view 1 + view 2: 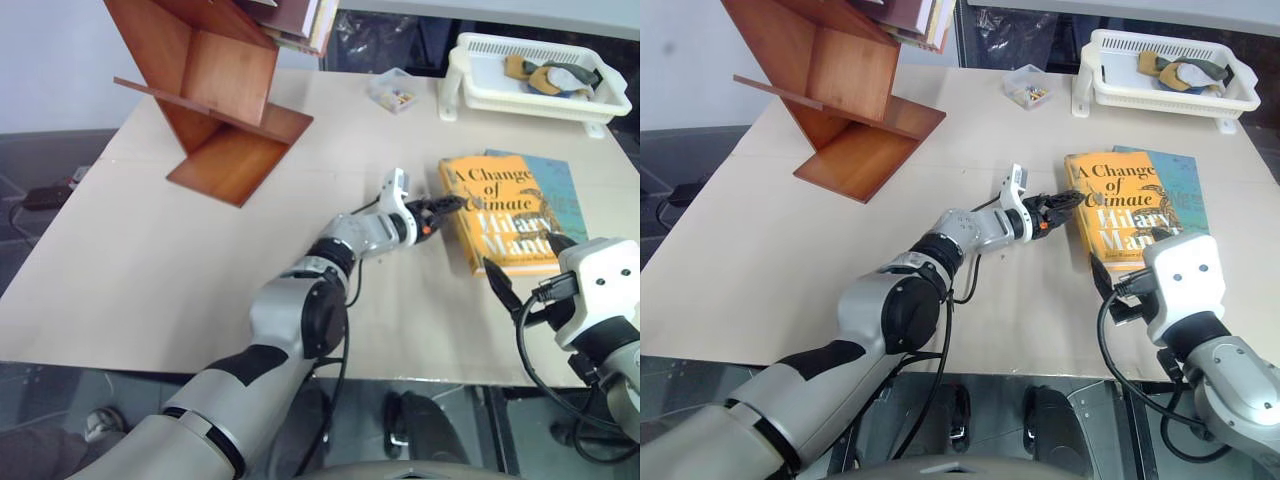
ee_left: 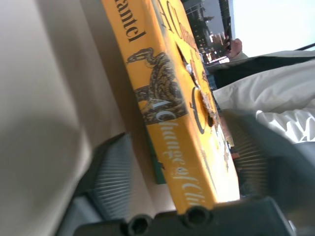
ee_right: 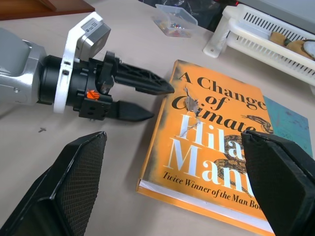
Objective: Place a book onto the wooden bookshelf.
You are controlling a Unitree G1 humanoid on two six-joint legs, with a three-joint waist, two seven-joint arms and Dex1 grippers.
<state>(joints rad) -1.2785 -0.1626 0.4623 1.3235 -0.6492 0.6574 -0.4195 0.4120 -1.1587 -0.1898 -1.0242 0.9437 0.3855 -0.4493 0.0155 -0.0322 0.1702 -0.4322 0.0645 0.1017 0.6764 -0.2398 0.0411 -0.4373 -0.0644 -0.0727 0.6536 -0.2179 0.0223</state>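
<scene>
Wooden bookshelf (image 1: 215, 90) set well apart from book, across table (image 1: 150, 260). Book (image 1: 500, 215) laid flat atop teal book (image 1: 555, 190). Left gripper (image 3: 147, 101) positioned at book's spine edge, fingers parted astride it. Right gripper (image 3: 177, 187) held spread near book's bottom edge.

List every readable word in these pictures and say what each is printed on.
"A Change of Climate": front cover of the orange-yellow hardcover book.
"Hilary Man…": same cover, white letters, end hidden.
"Twice Winner of the Man Boo…": same cover, bottom line, cut off.
"…antel", "A Change of Cli…": its orange spine.
No other readable text.
</scene>
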